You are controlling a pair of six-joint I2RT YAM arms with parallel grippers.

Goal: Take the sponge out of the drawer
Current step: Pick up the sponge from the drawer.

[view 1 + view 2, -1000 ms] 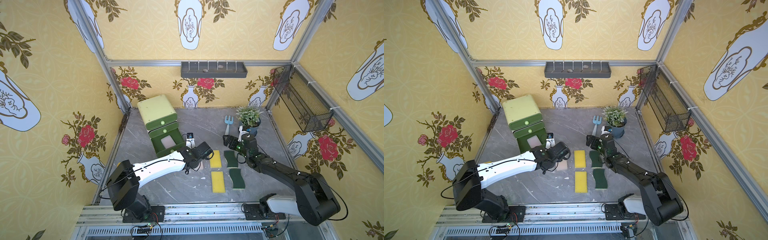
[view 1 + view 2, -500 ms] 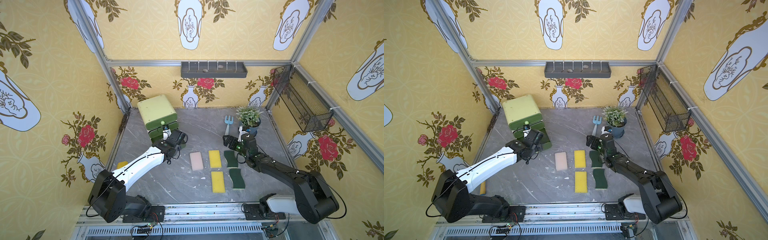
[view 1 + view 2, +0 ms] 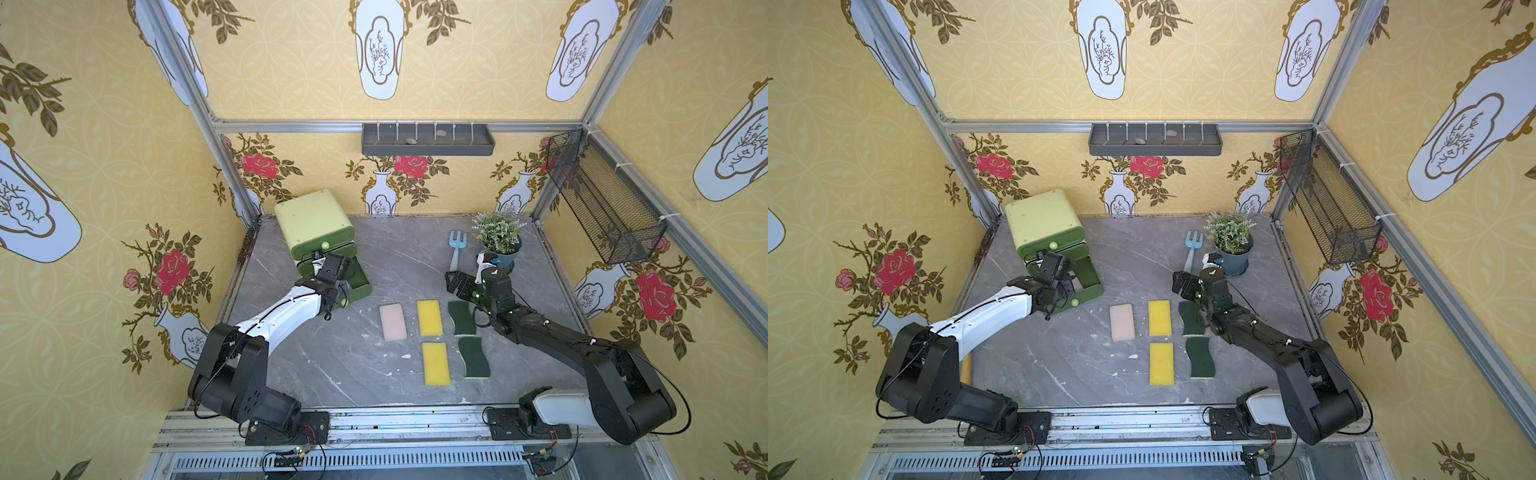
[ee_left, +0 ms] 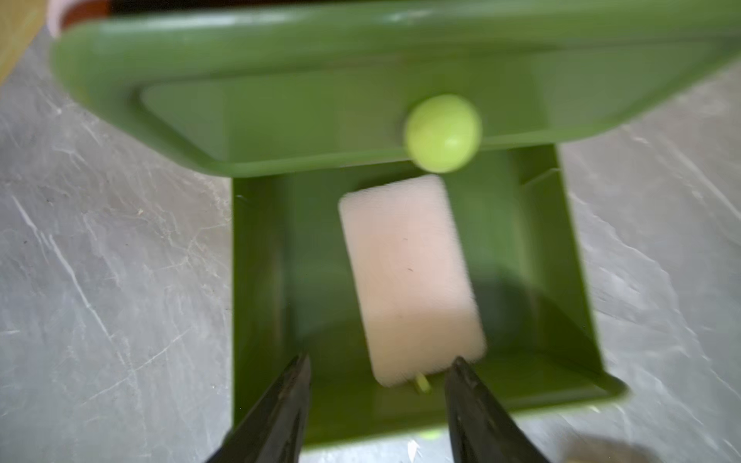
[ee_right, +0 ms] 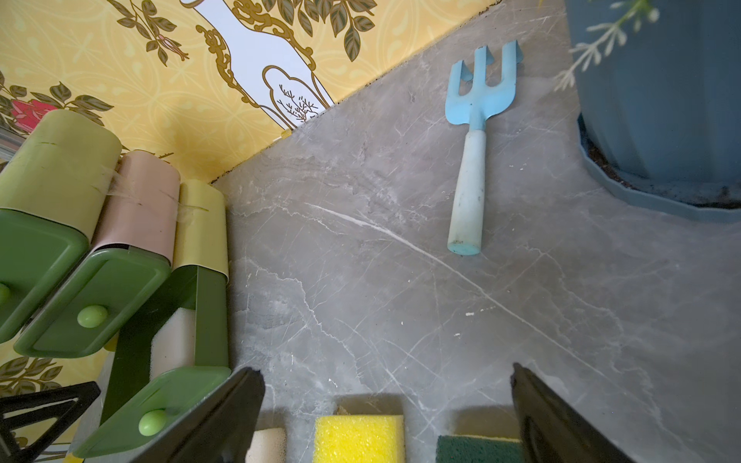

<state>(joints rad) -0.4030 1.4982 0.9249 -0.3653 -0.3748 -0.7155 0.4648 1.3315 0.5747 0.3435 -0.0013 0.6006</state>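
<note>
Grey marble tabletop [image 3: 316, 374] and yellow rose wallpaper [image 3: 104, 166] enclose your workspace. You can hardly see the pale sponge [image 4: 409, 276] from above. In both top views the left arm's wrist sits over the open bottom drawer [image 3: 360, 286], left of centre in the frame, and covers what lies inside.

The left wrist view shows the pale sponge, but blurred, and the middle drawer [image 4: 280, 120] and its round knob [image 4: 441, 132] overlap the far end. The right wrist view catches only a strip of it between the drawer walls.

It lies flat in that drawer, broad face up. Its long axis runs from the drawer's front panel back toward the green drawer cabinet [image 3: 311, 220], twisted a little off the side walls.

Your left gripper [image 4: 381, 360] hangs over the drawer's front end, fingers partly spread, with nothing clamped between them. One fingertip [image 4: 461, 373] overlaps the sponge's near corner, and you cannot tell whether it touches.

Your right gripper [image 3: 453, 284], right of centre in the frame, has its fingers spread wide and holds nothing. Its arm hides part of one green scouring pad [image 3: 460, 318]. The pink sponge [image 3: 392, 322] and yellow sponges [image 3: 429, 318] lie uncovered at lower centre, though the right wrist view cuts them off at its edge.
</note>
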